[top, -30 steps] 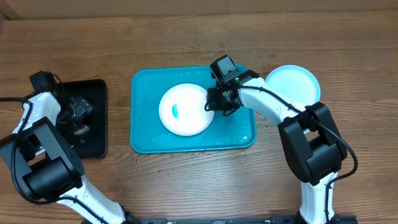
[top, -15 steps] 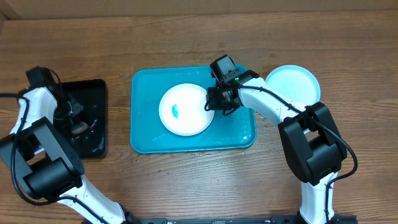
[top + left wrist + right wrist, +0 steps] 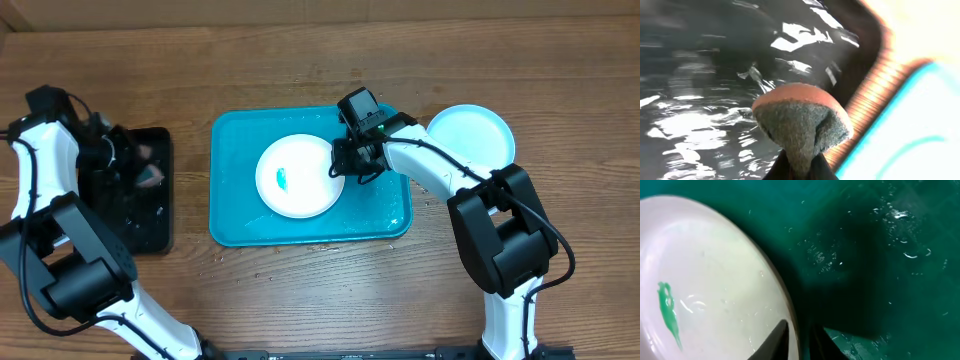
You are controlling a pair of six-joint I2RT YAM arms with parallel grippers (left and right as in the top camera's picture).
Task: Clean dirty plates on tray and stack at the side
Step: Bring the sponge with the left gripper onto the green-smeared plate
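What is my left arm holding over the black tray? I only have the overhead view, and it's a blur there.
Observer: The left wrist view shows a sponge, orange on one face and grey scouring pad on the other, pinched in the left fingers.
Operator: And the right side, at the white plate?
Observer: In the right wrist view the right fingers straddle the plate's rim, one over the inside, one outside. Whether they pinch it I cannot tell.

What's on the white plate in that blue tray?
A green smear on the white plate, and the right gripper straddles its rim. Anything under the plate is hidden.
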